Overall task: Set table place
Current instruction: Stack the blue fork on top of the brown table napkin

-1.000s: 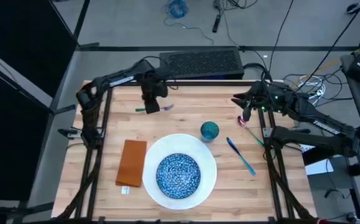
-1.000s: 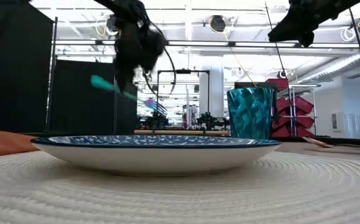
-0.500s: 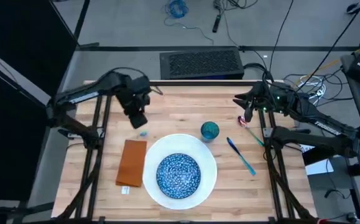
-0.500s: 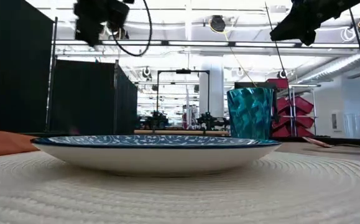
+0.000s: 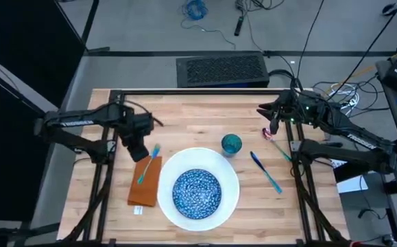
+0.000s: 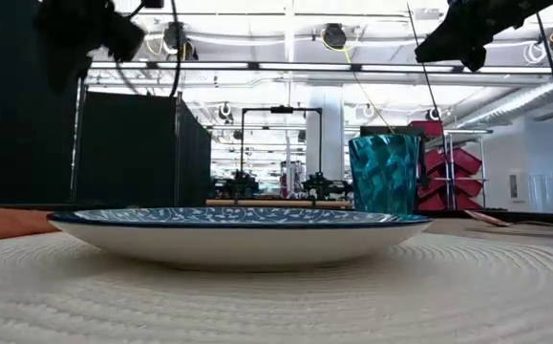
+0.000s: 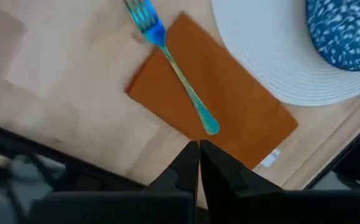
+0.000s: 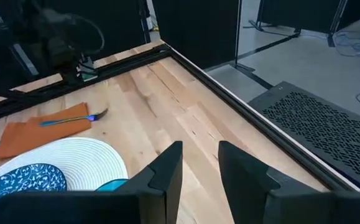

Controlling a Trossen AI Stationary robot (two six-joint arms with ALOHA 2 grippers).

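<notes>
Fork: we see the fork (image 5: 148, 163) lying on the napkin (image 5: 144, 180), handle end on the cloth, tines reaching past the napkin's far edge onto the table (image 5: 205, 116).
Fork's long axis: roughly along the napkin's length, tilted a little so the tines point away from the front edge and slightly toward the plate (image 5: 234, 194).
Left gripper: the left gripper (image 5: 137, 149) hangs just beside the napkin's far corner, on the side away from the plate; in the left wrist view its fingers (image 7: 186, 168) are pressed together with nothing between them, and the fork's handle tip lies just ahead of them.
Right gripper: the right gripper (image 5: 272, 128) waits well apart at the right rear of the table, fingers (image 8: 167, 171) parted and empty.
What is placed: plate (image 5: 197, 193) on the placemat, cup (image 5: 231, 144) just past the placemat's far right rim, fork on the napkin left of the plate.
What is left: we judge the knife (image 5: 265, 171) and spoon (image 5: 275, 144) on the right side still lie slanted and loose.
Nearer arm: the right arm is clearly closer to both; each runs diagonally, near end toward the front right, so we would turn the jaws across that line.
</notes>
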